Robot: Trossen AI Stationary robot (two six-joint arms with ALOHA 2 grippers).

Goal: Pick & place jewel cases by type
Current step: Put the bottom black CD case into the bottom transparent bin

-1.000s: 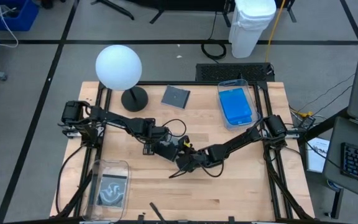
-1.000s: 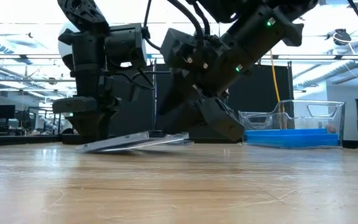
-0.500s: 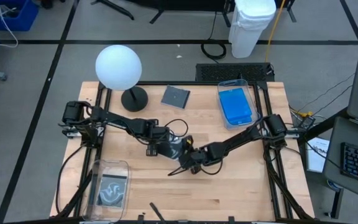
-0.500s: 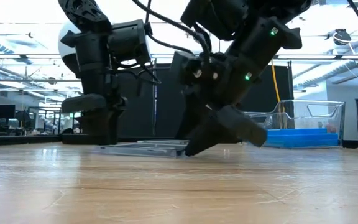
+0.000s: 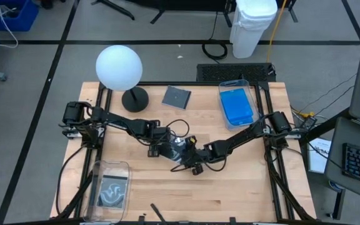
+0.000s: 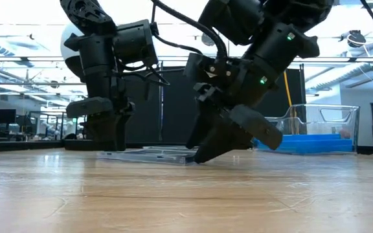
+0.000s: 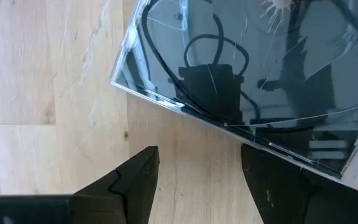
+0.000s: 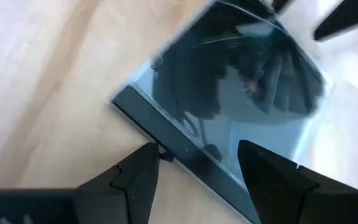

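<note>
Dark, glossy jewel case (image 6: 149, 155) lay flat on the wooden tabletop (image 5: 242, 187) near its middle, between the two grippers. Left gripper (image 7: 194, 180) stood over one edge of it, fingers (image 7: 132, 180) spread and released, the case's edge just ahead of the tips. Right gripper (image 8: 194, 180) tilted in from the opposite side, fingers (image 8: 135, 177) likewise apart; one tip possibly touched the case's dark spine, though contact was unclear. Neither grasped it.
</note>
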